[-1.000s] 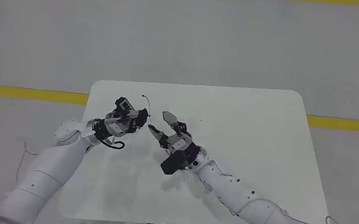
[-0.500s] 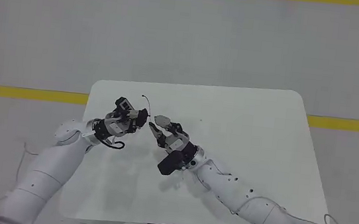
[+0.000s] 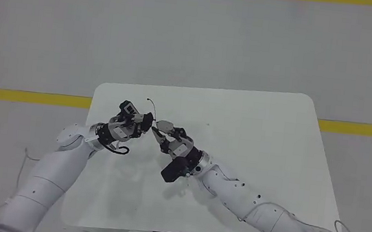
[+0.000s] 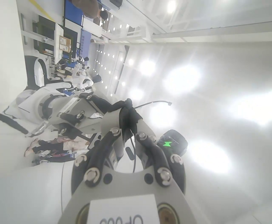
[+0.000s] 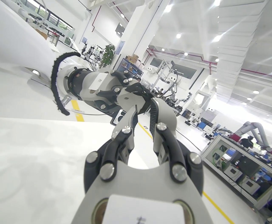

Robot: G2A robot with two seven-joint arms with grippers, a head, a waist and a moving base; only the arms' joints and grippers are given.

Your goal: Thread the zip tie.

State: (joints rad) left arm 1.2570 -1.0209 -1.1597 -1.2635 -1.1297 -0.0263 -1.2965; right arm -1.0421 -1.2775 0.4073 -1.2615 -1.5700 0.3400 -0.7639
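Observation:
A thin black zip tie [image 4: 153, 102] sticks out past the tips of my left gripper [image 4: 127, 110], which is shut on it, and ends in a small square head. More of the strap runs back between the fingers. From above, the left gripper [image 3: 147, 120] hovers over the table's left part, and the zip tie [image 3: 150, 102] curves up and away from it. My right gripper [image 3: 158, 128] sits tip to tip against the left one. In the right wrist view the right gripper [image 5: 144, 110] is open, its ribbed fingers either side of the left gripper's dark tips [image 5: 144, 95].
The white table [image 3: 261, 124] lies bare to the right of and behind both arms. A black braided cable [image 5: 55, 84] loops off the left wrist. Yellow floor lines run past the table.
My right gripper has moved left to meet the left gripper's tips, and its fingers have narrowed. The left arm has kept still with the zip tie.

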